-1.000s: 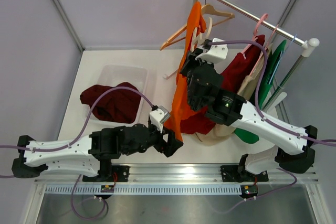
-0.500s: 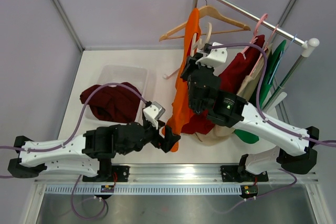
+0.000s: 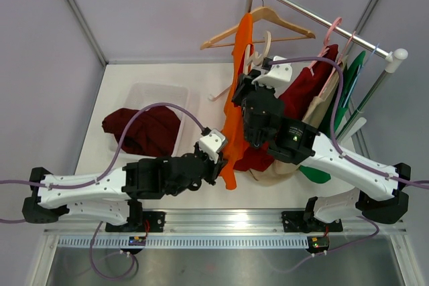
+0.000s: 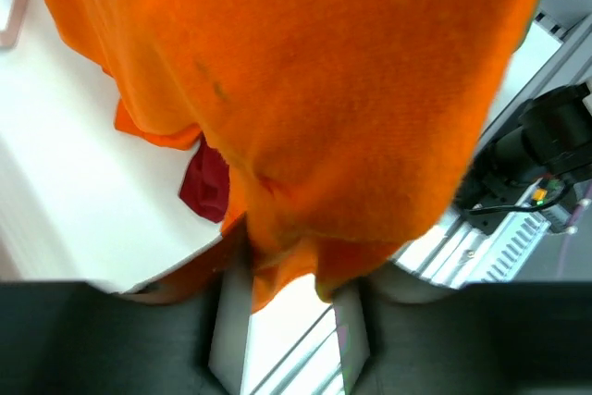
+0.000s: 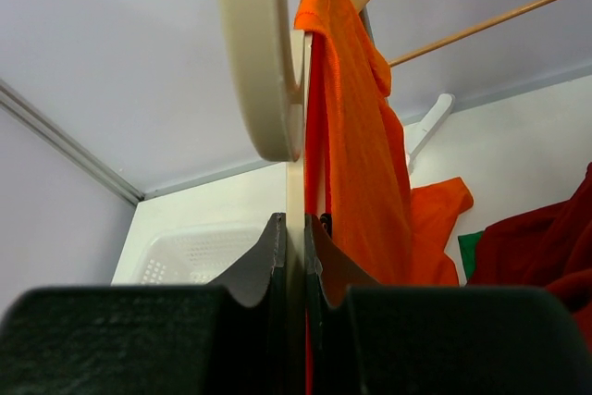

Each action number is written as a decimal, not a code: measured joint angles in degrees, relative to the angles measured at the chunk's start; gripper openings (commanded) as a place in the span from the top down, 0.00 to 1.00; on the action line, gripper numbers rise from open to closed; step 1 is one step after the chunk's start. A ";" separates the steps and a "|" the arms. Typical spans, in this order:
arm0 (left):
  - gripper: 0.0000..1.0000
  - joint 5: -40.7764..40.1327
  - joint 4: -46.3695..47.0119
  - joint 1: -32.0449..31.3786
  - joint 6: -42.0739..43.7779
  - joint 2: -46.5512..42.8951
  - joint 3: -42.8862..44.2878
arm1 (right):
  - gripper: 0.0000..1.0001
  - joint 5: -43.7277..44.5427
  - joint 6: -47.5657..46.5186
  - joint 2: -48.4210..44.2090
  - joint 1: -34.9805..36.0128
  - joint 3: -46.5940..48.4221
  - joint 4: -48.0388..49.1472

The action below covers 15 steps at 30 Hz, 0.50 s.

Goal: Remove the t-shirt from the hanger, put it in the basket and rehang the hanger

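Note:
An orange t-shirt (image 3: 234, 98) hangs long and narrow from a cream hanger (image 3: 257, 48) just in front of the rail. My right gripper (image 3: 249, 77) is shut on that hanger's flat cream bar (image 5: 295, 182), with the t-shirt (image 5: 361, 136) draped along its right side. The left gripper (image 3: 220, 163) sits at the shirt's bottom hem near the table's front edge. Seen from the left wrist, orange cloth (image 4: 324, 90) fills the picture and its hem lies between my fingertips (image 4: 291, 293), which are closing on it.
A bare wooden hanger (image 3: 268, 19) hangs on the metal rail (image 3: 322, 19). Dark red (image 3: 305, 92), beige (image 3: 322, 108) and green (image 3: 345, 92) garments hang to the right. At the left a clear bin (image 3: 144, 90) holds a maroon garment (image 3: 144, 132).
My left gripper has moved only a little at the shirt's hem and is closing on it. The wooden hanger has swung level on the rail. The right gripper keeps its hold.

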 measured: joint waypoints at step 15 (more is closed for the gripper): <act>1.00 4.57 -1.44 -0.04 -14.12 -19.65 -20.24 | 1.00 -1.86 -16.06 -2.47 0.57 0.00 13.86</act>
